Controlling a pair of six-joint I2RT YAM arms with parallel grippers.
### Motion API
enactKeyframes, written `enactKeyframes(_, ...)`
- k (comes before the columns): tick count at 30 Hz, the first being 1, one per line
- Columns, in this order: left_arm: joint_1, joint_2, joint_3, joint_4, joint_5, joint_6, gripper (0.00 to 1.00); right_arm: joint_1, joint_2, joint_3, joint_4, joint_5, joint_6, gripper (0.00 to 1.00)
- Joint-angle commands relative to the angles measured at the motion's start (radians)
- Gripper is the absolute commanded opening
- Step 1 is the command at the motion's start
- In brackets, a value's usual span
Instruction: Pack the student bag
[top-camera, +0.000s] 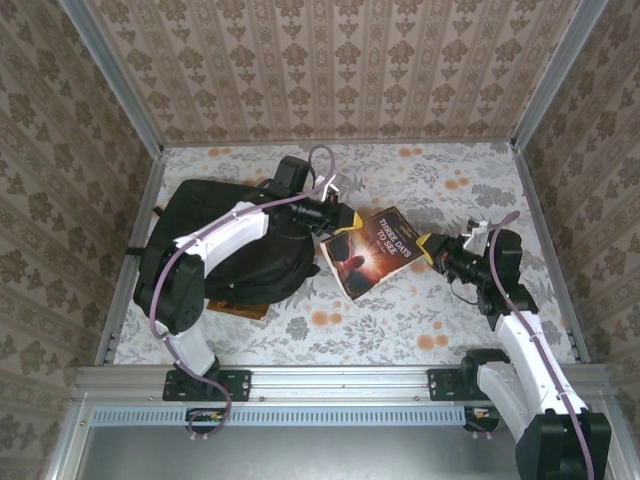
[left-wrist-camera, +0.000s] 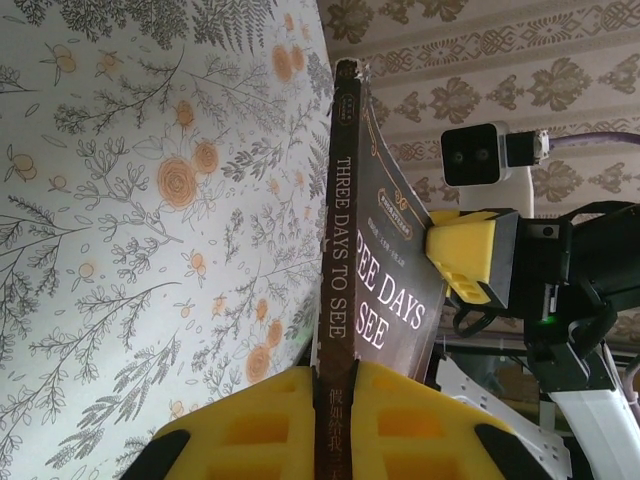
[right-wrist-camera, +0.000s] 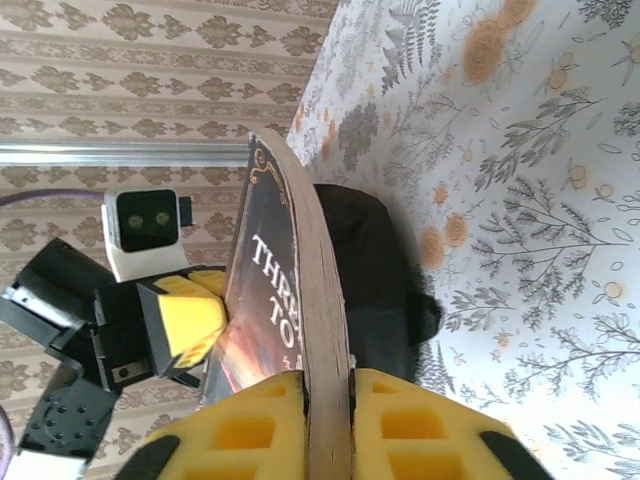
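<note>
Book (top-camera: 372, 252) held off the table between 2 grippers: left gripper (top-camera: 345, 222) clamped on its spine end, right gripper (top-camera: 428, 248) pinching the opposite edge. Student bag (top-camera: 240, 245) lies just left of the book, under the left arm, so the left is nearer.

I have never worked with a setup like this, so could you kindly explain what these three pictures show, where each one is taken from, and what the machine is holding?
The overhead picture comes from a fixed camera above and behind two robot arms bolted at the table's near edge. The other two come from small cameras on each wrist, so each arm's own yellow fingers sit at the bottom.

The table has a floral cover. On it lies a large black student bag.

Between the arms is a book titled "Three Days to See". The left gripper clamps its spine end, and the right gripper has its fingers around the opposite page edge. It looks like a handover to the right of the bag, though I cannot tell which arm will let go.
</note>
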Motion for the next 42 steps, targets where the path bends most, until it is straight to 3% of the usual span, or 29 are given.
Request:
enactKeyframes(1,-0.005,-0.047,0.039,-0.028,0.029,0.034,0.0,0.017,0.006,0.027,-0.04,0.019,-0.059,0.38)
enactKeyframes(7,0.014,-0.054,0.087,-0.116,0.004,0.096,0.0,0.026,0.021,0.05,-0.157,0.09,-0.168,0.78)
enactKeyframes(11,0.031,-0.071,0.126,-0.248,-0.042,0.213,0.0,0.027,0.023,0.067,-0.253,0.158,-0.264,0.93)
enactKeyframes(15,0.045,-0.098,0.136,-0.349,-0.077,0.328,0.0,0.063,-0.004,0.07,-0.238,0.218,-0.364,0.96)
enactKeyframes(20,0.062,-0.126,0.121,-0.363,-0.039,0.377,0.0,0.146,0.043,0.022,0.039,0.181,-0.365,0.93)
enactKeyframes(24,0.063,-0.148,0.121,-0.376,0.009,0.409,0.0,0.264,0.075,0.025,0.179,0.291,-0.498,0.93)
enactKeyframes(27,0.062,-0.168,0.101,-0.342,0.047,0.391,0.0,0.283,0.154,0.064,0.221,0.316,-0.585,0.95)
enactKeyframes(31,0.064,-0.194,0.071,-0.27,0.098,0.339,0.0,0.274,0.313,0.111,0.344,0.193,-0.621,0.99)
enactKeyframes(36,0.066,-0.212,0.051,-0.196,0.142,0.276,0.0,0.26,0.584,0.185,0.681,-0.14,-0.411,0.99)
enactKeyframes(42,0.075,-0.215,0.049,-0.207,0.132,0.285,0.0,0.264,0.772,0.259,1.022,-0.342,-0.095,0.93)
